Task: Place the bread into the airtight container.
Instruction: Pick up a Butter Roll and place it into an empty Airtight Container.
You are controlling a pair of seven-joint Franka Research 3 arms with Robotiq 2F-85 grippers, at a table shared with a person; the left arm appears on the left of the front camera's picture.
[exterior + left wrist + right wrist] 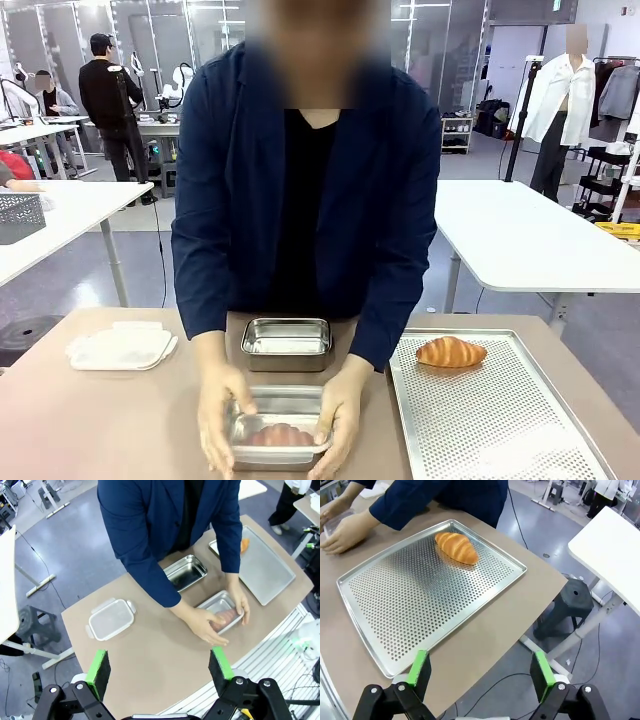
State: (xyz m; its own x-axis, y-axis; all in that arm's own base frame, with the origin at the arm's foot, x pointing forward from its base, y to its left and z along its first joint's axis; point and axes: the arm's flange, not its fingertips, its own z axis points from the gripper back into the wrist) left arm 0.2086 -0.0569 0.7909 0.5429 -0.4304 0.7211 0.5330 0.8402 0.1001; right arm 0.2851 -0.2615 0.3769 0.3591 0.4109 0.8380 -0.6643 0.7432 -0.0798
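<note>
A golden croissant-shaped bread lies at the far end of a perforated metal tray. The person holds a steel container with both hands near the table's front edge; a brownish bread lies inside it. My left gripper hangs open high above the table, looking down on the person's hands. Beyond the tray's near corner and off the table edge, my right gripper stands open with nothing between its fingers.
A second, empty steel container sits just behind the held one. A white plastic clip lid lies at the table's left. The person's arm reaches along the tray's far side. A stool stands beside the table.
</note>
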